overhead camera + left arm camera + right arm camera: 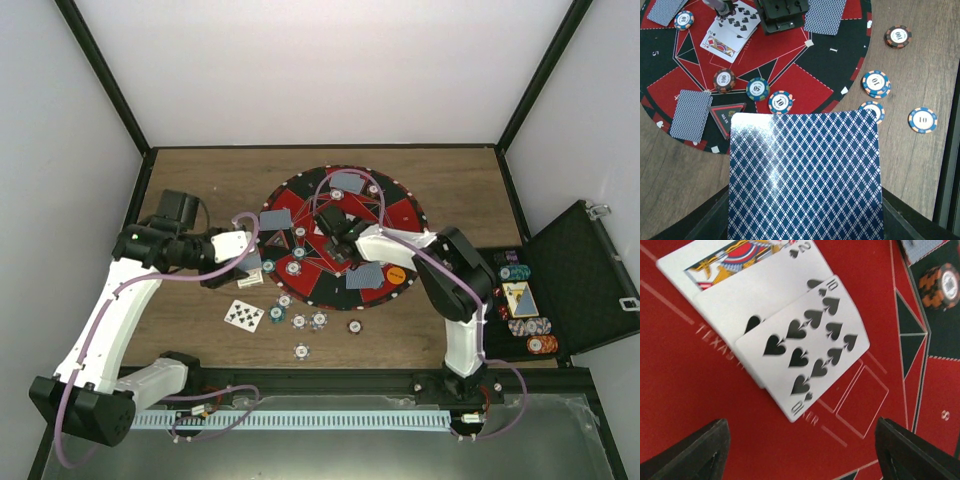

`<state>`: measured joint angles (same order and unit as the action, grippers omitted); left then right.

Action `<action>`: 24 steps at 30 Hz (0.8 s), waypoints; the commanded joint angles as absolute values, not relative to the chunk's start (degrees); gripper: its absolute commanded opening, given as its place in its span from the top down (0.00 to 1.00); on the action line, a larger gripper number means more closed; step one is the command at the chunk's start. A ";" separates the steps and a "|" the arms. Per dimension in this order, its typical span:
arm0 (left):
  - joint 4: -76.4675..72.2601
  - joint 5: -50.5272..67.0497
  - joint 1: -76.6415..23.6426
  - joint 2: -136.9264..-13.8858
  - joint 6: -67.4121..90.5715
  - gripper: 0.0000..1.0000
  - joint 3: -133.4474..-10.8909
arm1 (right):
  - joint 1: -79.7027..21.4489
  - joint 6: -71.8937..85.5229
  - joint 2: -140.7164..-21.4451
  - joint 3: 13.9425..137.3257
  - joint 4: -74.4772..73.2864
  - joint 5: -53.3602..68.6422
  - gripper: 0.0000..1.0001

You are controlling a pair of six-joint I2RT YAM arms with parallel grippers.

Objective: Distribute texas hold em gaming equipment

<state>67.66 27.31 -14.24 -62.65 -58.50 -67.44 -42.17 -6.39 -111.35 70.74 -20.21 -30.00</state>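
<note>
Bare surface (pixel 220 170) behind and left of mat (pixel 405 213). Near edge crowded: loose chips (pixel 299 321), face-up card (pixel 243 315). Right arm (pixel 440 265) lies across mat. Case (pixel 585 270) blocks the right.

The spade card (pixel 805 347) carries "10" in its corners; the second card (pixel 765 290), at its 11 o'clock, shows a "2". The mat (pixel 685 390) is lettered "TEXAS". On it, the teal chip (pixel 757 89) reads "50". Beyond its edge, the maroon chip (pixel 898 36) at 3 o'clock reads "100", and the blue chip (pixel 923 120) at 4 o'clock reads "10".
</note>
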 commanded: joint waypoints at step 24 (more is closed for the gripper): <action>66.26 30.20 -14.24 -62.01 -58.59 0.95 -67.71 | -45.36 42.30 -85.04 68.15 -9.75 38.73 0.00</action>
